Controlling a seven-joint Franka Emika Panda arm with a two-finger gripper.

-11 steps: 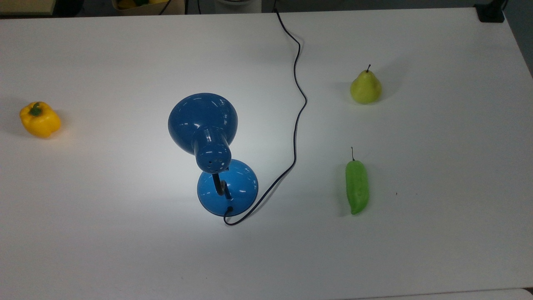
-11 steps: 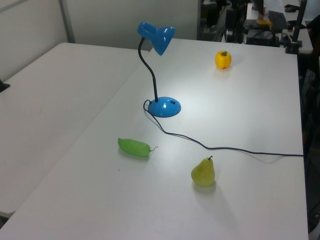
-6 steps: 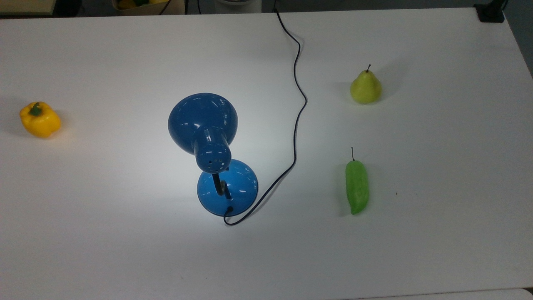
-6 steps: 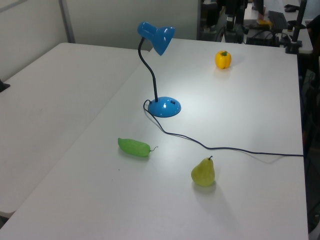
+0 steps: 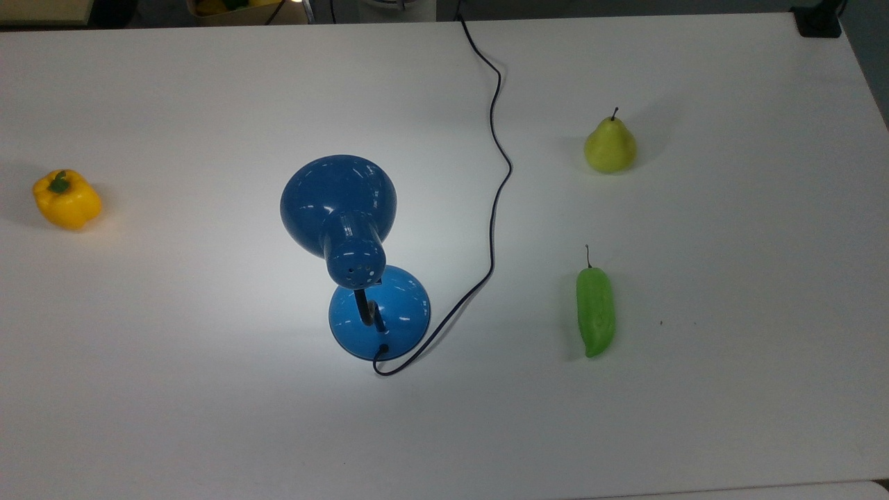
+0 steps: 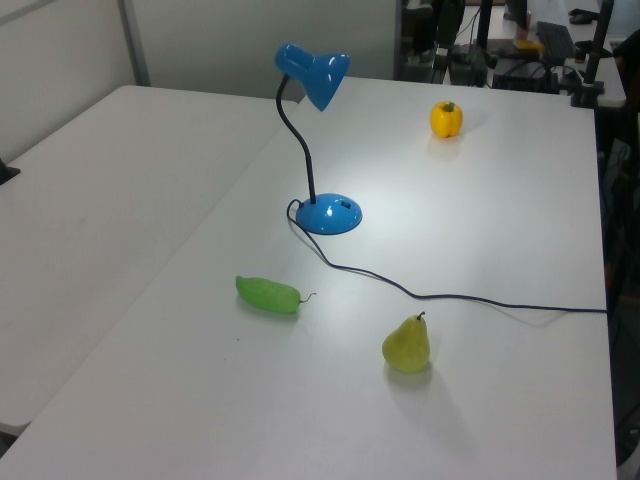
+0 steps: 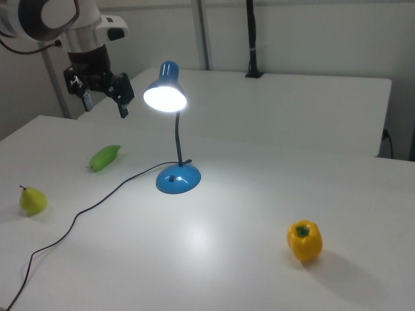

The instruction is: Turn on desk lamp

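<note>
Right view: the glossy blue desk lamp with bell-shaped shade [image 7: 166,88] is seen lit, its bulb face glowing white and a bright patch thrown on the white table [image 7: 259,214] around the round blue base. The lamp stands upright near the table's middle; in the top view its shade [image 5: 338,201] overhangs the table just beyond the base, and the thin black cord [image 5: 494,201] is traced from the base's rim to the far table edge. The two-finger gripper [image 7: 104,96] is held high in the air, well apart from the lamp, on the right view's left; its fingers are seen spread apart and nothing is held between them.

A yellow bell pepper [image 5: 67,199], a yellow-green pear [image 5: 610,146] and a green chilli-shaped pepper [image 5: 595,310] lie well apart from the lamp and are not involved.

Judgement: the switching step appears complete, since light is being emitted. No further contact with the lamp is judged necessary; the next move calls only for the arm to be kept clear of shade and cord.
</note>
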